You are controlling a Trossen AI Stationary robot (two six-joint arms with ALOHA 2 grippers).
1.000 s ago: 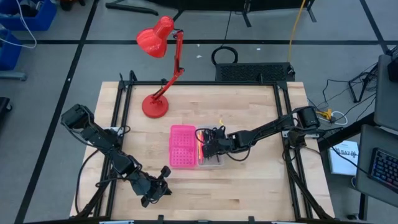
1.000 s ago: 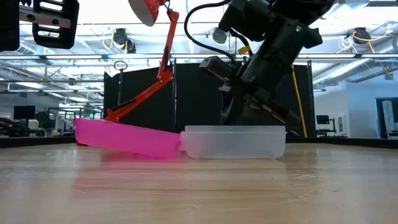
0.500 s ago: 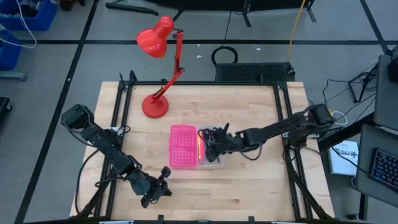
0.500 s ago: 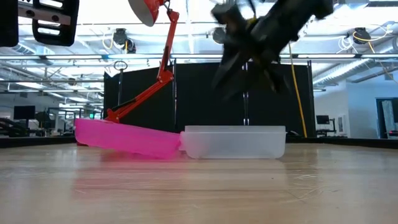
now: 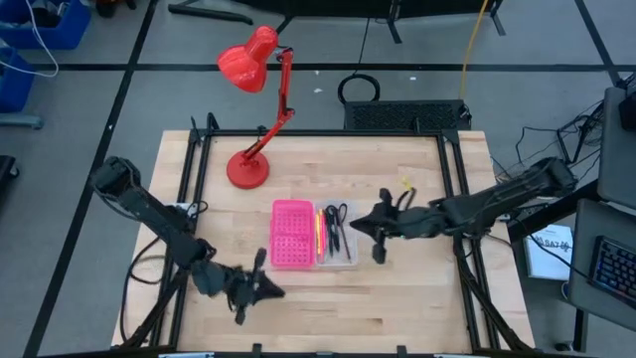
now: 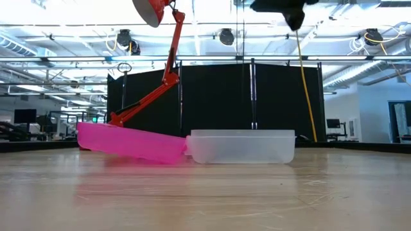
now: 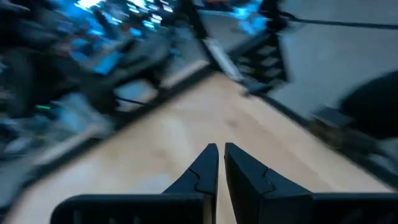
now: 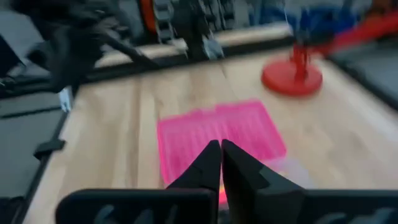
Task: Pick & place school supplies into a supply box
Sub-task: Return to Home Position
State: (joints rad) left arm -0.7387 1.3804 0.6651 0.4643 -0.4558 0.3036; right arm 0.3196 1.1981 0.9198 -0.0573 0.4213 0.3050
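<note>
High view: supply box (image 5: 290, 236), wood table (image 5: 397, 159), grey floor (image 5: 89, 109).

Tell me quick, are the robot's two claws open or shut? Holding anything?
Left gripper: shut, empty, at the front of the table.
Right gripper: shut, empty, raised beside the box.

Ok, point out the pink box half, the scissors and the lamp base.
pink box half (image 5: 291, 235): high view, grid middle.
scissors (image 5: 338, 213): high view, black handles.
lamp base (image 5: 247, 170): high view, disc centre.
</note>
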